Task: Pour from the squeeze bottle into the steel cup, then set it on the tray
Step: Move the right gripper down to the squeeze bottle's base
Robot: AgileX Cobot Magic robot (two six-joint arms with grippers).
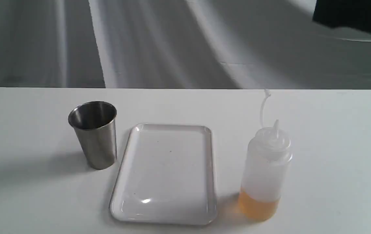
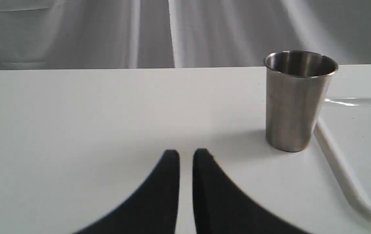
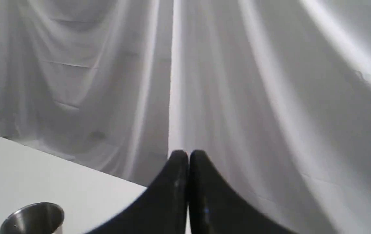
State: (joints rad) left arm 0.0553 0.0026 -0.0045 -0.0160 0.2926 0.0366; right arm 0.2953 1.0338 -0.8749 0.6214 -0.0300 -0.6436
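The squeeze bottle (image 1: 265,172) stands upright on the white table right of the tray, amber liquid at its bottom, its cap strap sticking up. The white tray (image 1: 169,208) lies in the middle with nothing on it. The steel cup (image 1: 95,134) stands upright just left of the tray. Neither gripper shows in the exterior view. My left gripper (image 2: 186,156) hovers low over the table, its black fingers nearly together with a thin gap and nothing between them; the steel cup (image 2: 297,99) and the tray's rim (image 2: 338,172) lie ahead of it. My right gripper (image 3: 188,156) is shut, empty, raised, with the cup's rim (image 3: 32,217) below.
A grey-white draped cloth (image 1: 172,42) hangs behind the table's far edge (image 1: 185,88). A dark object (image 1: 354,14) sits at the upper right corner of the exterior view.
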